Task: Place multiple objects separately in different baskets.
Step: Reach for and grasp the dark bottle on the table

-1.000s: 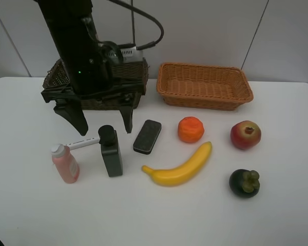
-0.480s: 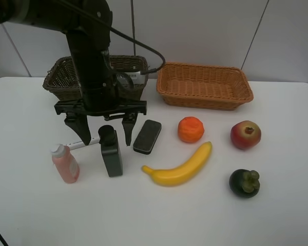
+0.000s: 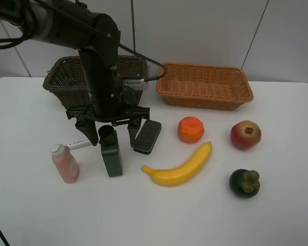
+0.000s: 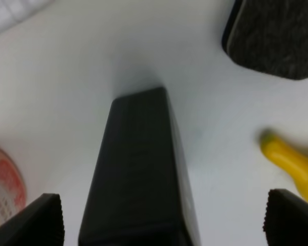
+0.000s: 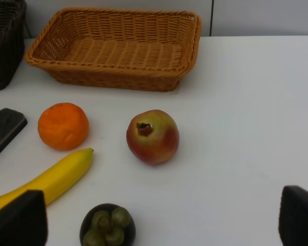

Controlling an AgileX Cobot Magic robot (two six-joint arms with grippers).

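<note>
**High camera:** The left end effector (image 3: 112, 137) hangs left of centre, fingers spread wide on either side of the head of the pump bottle (image 3: 112, 159), gripping nothing. The pink bottle (image 3: 65, 164) stands at lower left. The marker (image 3: 78, 144) lies just behind it, partly hidden by a finger. The eraser block (image 3: 147, 136) lies just right of the end effector. The orange (image 3: 190, 129) and banana (image 3: 179, 166) hold the centre, with the apple (image 3: 245, 135) and mangosteen (image 3: 245, 183) at right. The dark basket (image 3: 61, 79) sits upper left and the tan basket (image 3: 205, 86) upper right, all on a white tabletop (image 3: 277, 215).

**Left wrist:** The pump bottle stands upright between the two fingertips, with bare tabletop showing on both sides of it. A corner of the eraser block, the banana's tip and the edge of the pink bottle lie around it.

**Right wrist:** The right end effector (image 5: 159, 218) is wide open and holds nothing. The apple, orange, banana and mangosteen lie before it, with the tan basket beyond.
</note>
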